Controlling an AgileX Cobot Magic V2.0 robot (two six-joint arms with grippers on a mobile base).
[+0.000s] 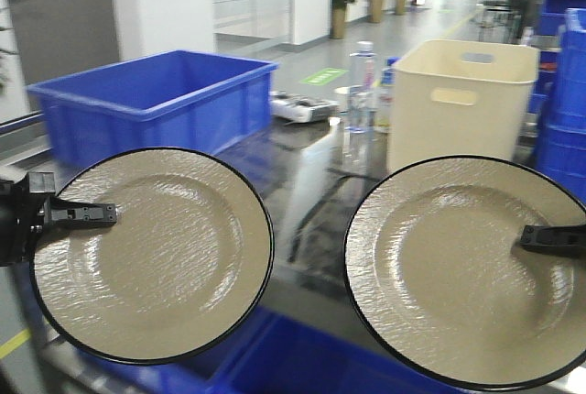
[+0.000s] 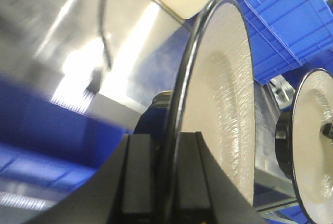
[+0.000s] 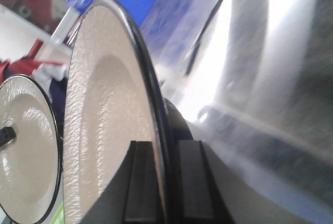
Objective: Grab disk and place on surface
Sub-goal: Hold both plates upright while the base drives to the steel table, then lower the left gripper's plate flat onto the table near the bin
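Observation:
Two beige, black-rimmed disks are held up facing the front camera. My left gripper (image 1: 101, 214) is shut on the rim of the left disk (image 1: 156, 252); in the left wrist view the disk (image 2: 223, 88) stands edge-on between the fingers (image 2: 138, 177). My right gripper (image 1: 536, 238) is shut on the right disk (image 1: 449, 270), whose rim (image 3: 104, 130) is pinched between my right gripper (image 3: 166, 182) fingers. The shiny steel surface (image 1: 316, 151) lies behind and below both disks, with black lines on it.
A big blue crate (image 1: 156, 101) stands at the back left and a cream bin (image 1: 462, 92) at the back right. Clear bottles (image 1: 362, 82) and a small white device (image 1: 302, 108) sit between them. More blue crates (image 1: 302, 357) lie below the disks, and stacked blue crates (image 1: 563, 92) at far right.

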